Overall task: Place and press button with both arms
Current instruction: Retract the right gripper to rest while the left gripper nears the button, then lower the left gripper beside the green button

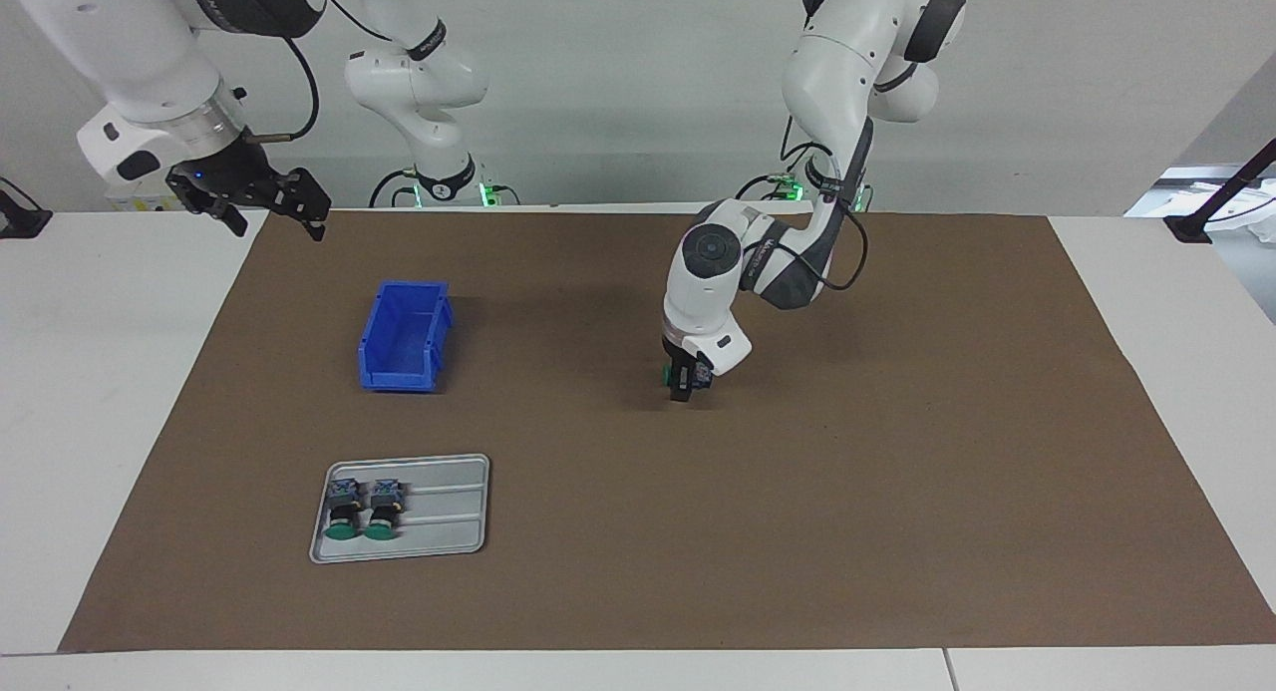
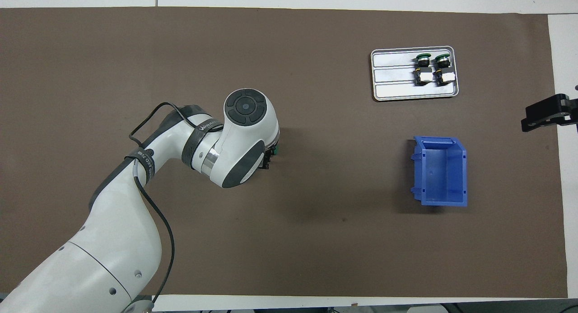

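Right pincer (image 1: 267,204): held up in the air over the edge of the brown mat at the right arm's end of the tabletop; its fingers are spread apart and nothing is carried. This arm is judged to be waiting.
Blue bin (image 1: 404,337): set on the mat toward the right arm's end; nothing is seen inside it.
Grey tray (image 1: 439,517): laid farther from the robots than the bin; two buttons (image 1: 362,510) are lodged side by side in it, on their sides, green caps pointing away from the robots.
Left pincer (image 1: 682,382): lowered to the mat near the middle of the tabletop, fingers pointing down around a third button (image 1: 666,374); whether the fingers are already clamped on it cannot be told.
Step in hand: the pickup of the third button is judged to be under way.
Next move: a firm hold is called for before any lift; the tray's free slot beside the two buttons is the likely target.
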You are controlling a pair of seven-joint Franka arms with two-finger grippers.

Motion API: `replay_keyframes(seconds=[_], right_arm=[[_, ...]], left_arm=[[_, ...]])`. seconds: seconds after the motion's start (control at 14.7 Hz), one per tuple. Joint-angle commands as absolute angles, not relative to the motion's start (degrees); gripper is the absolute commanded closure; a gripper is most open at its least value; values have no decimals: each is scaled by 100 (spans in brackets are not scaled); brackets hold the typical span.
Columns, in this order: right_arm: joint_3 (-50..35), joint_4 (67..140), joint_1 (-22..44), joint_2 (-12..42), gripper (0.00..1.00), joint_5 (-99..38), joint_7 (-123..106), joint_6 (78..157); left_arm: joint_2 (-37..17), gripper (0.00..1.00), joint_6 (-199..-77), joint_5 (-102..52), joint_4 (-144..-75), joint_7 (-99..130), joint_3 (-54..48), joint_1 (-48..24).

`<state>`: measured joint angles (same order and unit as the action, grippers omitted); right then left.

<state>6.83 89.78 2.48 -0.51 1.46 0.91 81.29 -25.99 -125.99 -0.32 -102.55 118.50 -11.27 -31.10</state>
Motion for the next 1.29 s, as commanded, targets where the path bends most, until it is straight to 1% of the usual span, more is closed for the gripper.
replay_keyframes(seconds=[0.0, 0.14, 0.34, 0.41, 0.48, 0.61, 0.75, 0.82, 1.02, 1.22], right_arm=[[677, 9184, 176, -246, 1, 114, -9, 8174], [677, 9185, 184, -246, 1, 114, -9, 8174], [677, 9185, 211, -246, 1, 114, -9, 8174], [677, 9185, 211, -246, 1, 114, -9, 8174], [677, 9185, 211, -246, 1, 114, -9, 8174], [677, 9185, 211, -246, 1, 114, -9, 8174], [677, 9185, 211, -246, 1, 114, -9, 8174], [677, 9185, 211, -246, 1, 114, -9, 8174], [677, 9185, 211, -246, 1, 114, -9, 8174], [677, 9185, 220, -246, 1, 114, -9, 8174]], left_arm=[[-2628, 60, -12534, -9, -10134, 11962, -1063, -3182], [-2637, 73, -12612, -9, -10116, 12067, -1063, -3182], [-2628, 84, -12560, 9, -10029, 12006, -1055, -3138], [-2628, 91, -12551, 0, -9976, 12015, -1063, -3103], [-2602, 94, -12542, 0, -9984, 11980, -1055, -3076], [-2471, 96, -12516, -9, -9993, 11962, -1055, -2971], [-2207, 96, -12551, -79, -10133, 11796, -1081, -2822], [-2171, 96, -12551, -201, -10151, 11682, -1081, -2821], [-1996, 96, -12577, -1017, -10213, 11393, -1072, -2664], [-1802, 96, -12629, -2228, -10493, 10269, -1064, -2497]])
